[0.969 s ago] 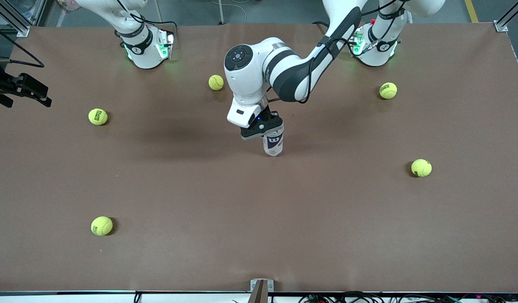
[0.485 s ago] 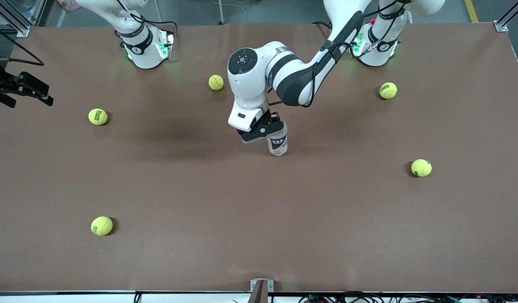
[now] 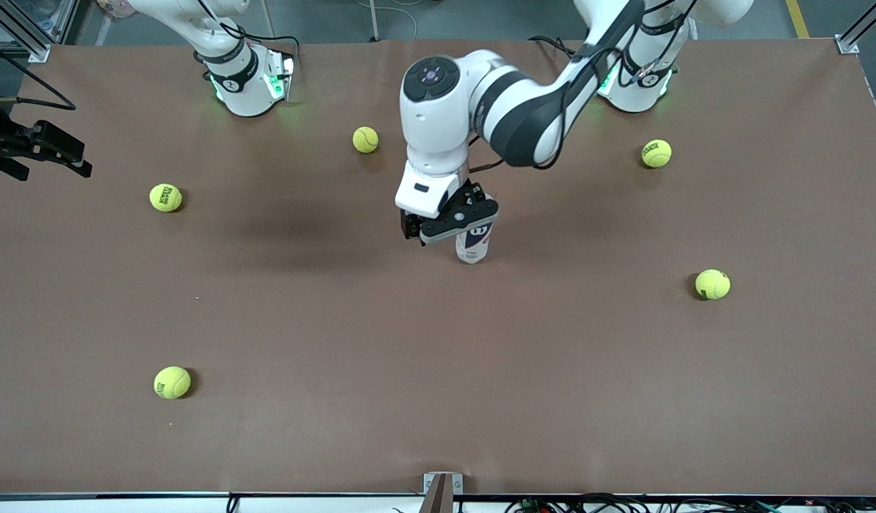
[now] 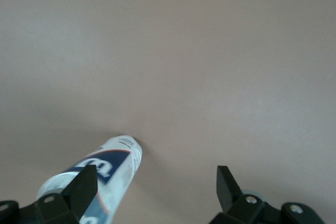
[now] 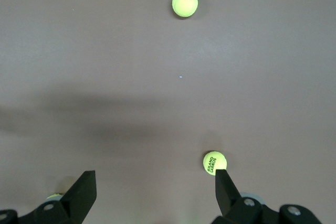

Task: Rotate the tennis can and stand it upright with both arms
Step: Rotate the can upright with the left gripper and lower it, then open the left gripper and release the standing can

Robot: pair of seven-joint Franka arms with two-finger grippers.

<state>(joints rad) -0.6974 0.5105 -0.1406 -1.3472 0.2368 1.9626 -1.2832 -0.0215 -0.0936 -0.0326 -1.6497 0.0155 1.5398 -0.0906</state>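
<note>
Near the middle of the brown surface (image 3: 438, 370) the Wilson tennis can (image 3: 473, 244) stands upright on its base, its navy-and-white label with the W logo facing the front camera. Seen from above, it sits at about 5 o'clock from the tennis ball (image 3: 365, 140) that lies between the two arm bases.

The left pincer (image 3: 449, 222) hangs directly over the can's upper end, hiding its top in the front view. The left wrist view shows its jaws spread wide, the can (image 4: 105, 174) lying just inside one black fingertip (image 4: 84, 184) with no visible squeeze on it, and the other fingertip (image 4: 226, 184) well apart. The can is judged released rather than held.

The right pincer (image 3: 39, 146) waits over the edge of the surface at the right arm's end, at roughly 10 o'clock from the nearest ball (image 3: 165, 197). Its own wrist view shows its fingertips (image 5: 84, 190) parted, with only bare surface and balls (image 5: 185, 2) beneath.

Step in hand, as judged: the let-go after uprighting, so the task appears essentially complete. The next move calls for a straight upward withdrawal of the left pincer, with the near fingertip kept from dragging against the can wall. The can is tall, slim and light, and a sideways brush would likely topple it or send it rolling among the loose balls.
</note>
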